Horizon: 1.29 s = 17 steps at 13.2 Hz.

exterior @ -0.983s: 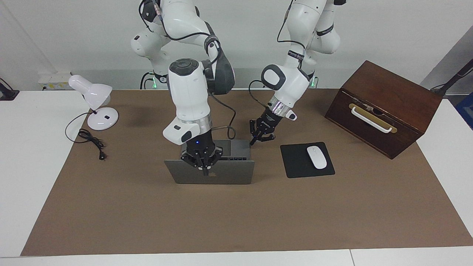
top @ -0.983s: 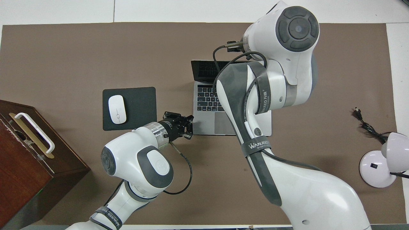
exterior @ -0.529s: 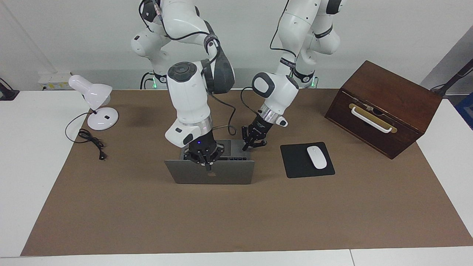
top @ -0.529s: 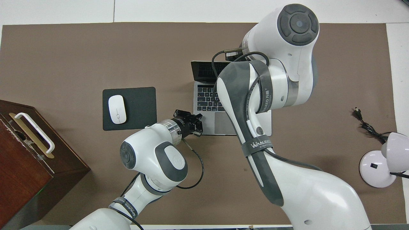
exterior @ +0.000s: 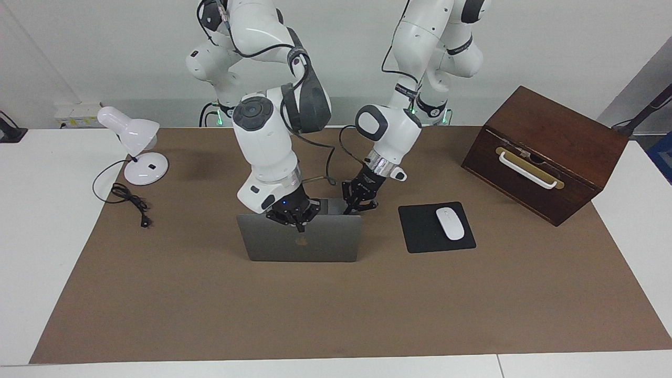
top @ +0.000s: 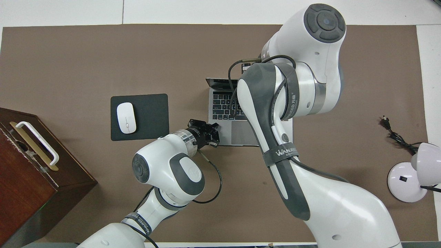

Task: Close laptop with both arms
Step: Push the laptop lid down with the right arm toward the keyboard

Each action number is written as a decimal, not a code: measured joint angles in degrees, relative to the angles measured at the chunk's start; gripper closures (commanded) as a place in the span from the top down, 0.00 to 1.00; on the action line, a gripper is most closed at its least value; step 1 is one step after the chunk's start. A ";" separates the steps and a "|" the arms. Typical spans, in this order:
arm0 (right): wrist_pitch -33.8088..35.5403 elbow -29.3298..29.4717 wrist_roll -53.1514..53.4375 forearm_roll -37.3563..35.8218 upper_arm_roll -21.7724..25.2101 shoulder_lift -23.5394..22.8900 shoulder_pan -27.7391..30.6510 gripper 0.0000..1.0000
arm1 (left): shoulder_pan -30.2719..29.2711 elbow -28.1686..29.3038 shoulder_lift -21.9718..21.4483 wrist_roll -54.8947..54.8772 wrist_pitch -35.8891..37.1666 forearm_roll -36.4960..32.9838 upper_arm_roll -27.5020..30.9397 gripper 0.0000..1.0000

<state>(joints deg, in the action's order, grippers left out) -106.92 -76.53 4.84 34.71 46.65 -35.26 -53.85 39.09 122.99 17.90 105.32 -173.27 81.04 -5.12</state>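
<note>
Laptop (exterior: 300, 242) half open on the table (exterior: 173, 294), both claws at it.

Facing view: the right claw (exterior: 292, 216) sat on the lid's top edge, grip unclear; the left claw (exterior: 358, 199) pressed the base's corner.
Overhead view: the lid's long axis ran across the table; the left claw (top: 211, 133) looked closed, grip uncertain.

"Where was your right gripper (exterior: 294, 216)?"
"At the top edge of the laptop (exterior: 302, 242) lid, my arm bent steeply down."
"And your left gripper (exterior: 358, 201)?"
"Low at the base's corner, wrist angled."
</note>
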 measured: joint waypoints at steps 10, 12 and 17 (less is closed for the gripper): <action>7.14 -3.28 0.00 2.80 0.27 0.59 0.00 0.00 | 1.29 -0.07 0.67 0.00 -2.39 0.24 0.00 0.00; 8.38 -3.64 0.00 3.28 0.37 0.69 0.00 0.00 | 1.29 -0.07 0.67 0.00 -2.39 0.27 0.00 0.00; 10.48 -4.58 0.77 3.42 0.38 0.92 -0.06 0.00 | 1.29 -0.03 0.67 -0.11 -2.40 0.33 -0.01 0.00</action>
<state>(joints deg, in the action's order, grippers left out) -96.45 -81.11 5.61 38.13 47.03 -34.34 -53.91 40.38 122.96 18.57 105.20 -175.67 81.37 -5.12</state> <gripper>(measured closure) 0.991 0.991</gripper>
